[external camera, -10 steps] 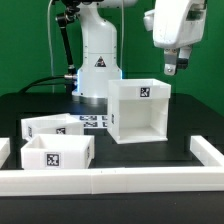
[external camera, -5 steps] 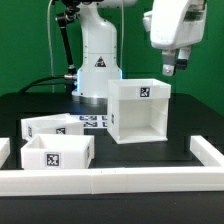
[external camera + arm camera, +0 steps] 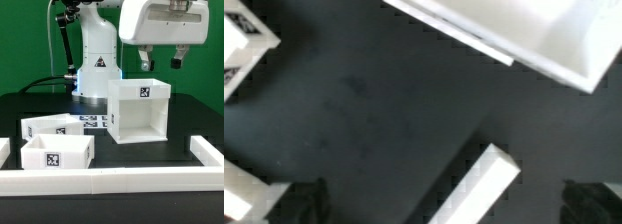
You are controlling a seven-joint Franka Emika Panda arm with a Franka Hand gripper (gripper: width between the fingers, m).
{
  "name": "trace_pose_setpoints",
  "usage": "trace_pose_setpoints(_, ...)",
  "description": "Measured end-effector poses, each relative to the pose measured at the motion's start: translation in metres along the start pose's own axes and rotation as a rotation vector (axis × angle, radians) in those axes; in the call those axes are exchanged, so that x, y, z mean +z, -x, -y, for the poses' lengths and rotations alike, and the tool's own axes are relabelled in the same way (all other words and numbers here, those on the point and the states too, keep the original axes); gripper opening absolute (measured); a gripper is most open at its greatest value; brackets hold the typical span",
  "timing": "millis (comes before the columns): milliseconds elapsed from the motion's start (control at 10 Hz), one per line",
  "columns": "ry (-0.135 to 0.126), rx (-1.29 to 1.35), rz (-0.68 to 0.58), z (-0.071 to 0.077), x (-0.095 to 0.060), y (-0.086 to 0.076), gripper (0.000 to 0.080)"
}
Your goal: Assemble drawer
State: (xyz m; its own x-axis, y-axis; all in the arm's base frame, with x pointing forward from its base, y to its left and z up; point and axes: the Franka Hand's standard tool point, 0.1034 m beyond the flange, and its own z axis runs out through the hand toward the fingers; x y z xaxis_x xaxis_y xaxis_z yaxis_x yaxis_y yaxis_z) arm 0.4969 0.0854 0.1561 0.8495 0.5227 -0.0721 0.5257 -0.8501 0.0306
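The drawer's hollow white shell (image 3: 138, 110) stands on the black table with its open side toward the exterior camera and a tag on its top front. Two small white trays (image 3: 50, 127) (image 3: 57, 152) with tags sit on the exterior view's left, apart from the shell. My gripper (image 3: 163, 60) hangs open and empty above the open table beside the shell, touching nothing. In the wrist view the gripper (image 3: 445, 205) shows two dark fingertips (image 3: 304, 200) wide apart over the dark table. A large white surface (image 3: 526, 30), probably the shell, fills one corner.
Low white border rails run along the front (image 3: 110, 181) and the exterior view's right (image 3: 205, 150). The marker board (image 3: 92, 122) lies flat beside the shell, before the robot base (image 3: 98, 60). A white strip (image 3: 491, 185) crosses between the fingers in the wrist view.
The gripper has turned about its vertical axis and shifted toward the exterior view's left, so both fingers now show side by side. The drawer parts have not moved.
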Motion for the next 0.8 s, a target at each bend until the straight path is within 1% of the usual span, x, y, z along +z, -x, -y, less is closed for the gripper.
trace_pose_setpoints(300,-0.001,0.205,0.002,0.001,0.001,0.001,0.0649)
trace_pose_setpoints(400,-0.012,0.231,-0.005,0.004,0.003,0.006,0.0649)
trace_pose_setpoints(500,-0.017,0.239,-0.014,0.012,0.007,0.016,0.0649)
trace_pose_setpoints(600,-0.031,0.252,-0.013,0.021,0.01,0.028,0.0649)
trace_pose_setpoints(700,-0.036,0.252,-0.018,0.032,0.015,0.036,0.0649)
trace_pose_setpoints(800,-0.033,0.252,-0.029,0.043,0.02,0.044,0.0649)
